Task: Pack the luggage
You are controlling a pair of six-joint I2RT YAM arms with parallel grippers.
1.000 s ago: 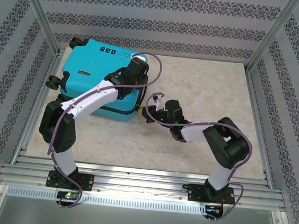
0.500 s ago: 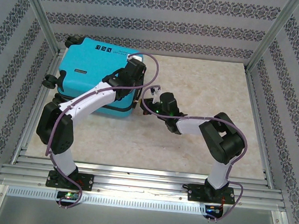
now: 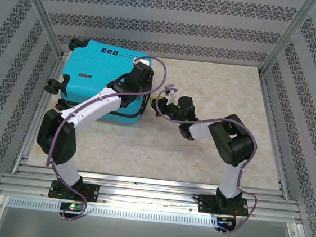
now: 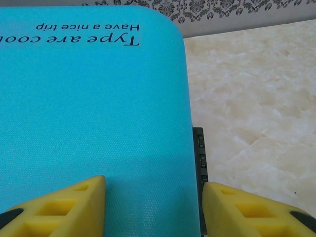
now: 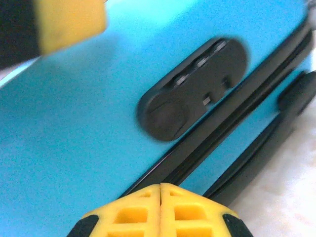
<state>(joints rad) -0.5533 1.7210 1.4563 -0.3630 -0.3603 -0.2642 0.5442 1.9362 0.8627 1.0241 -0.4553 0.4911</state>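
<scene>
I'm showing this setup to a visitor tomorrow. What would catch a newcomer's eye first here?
The bright turquoise luggage stands out at once, lying flat at the far left of the table. The left claw hovers open over its right edge. The shut right claw points at the black combination lock on its side.

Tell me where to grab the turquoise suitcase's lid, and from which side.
Probably the luggage's right top edge, from the right: it lies flat, its broad top offers no hold, and that edge ends at the black zipper band.
</scene>
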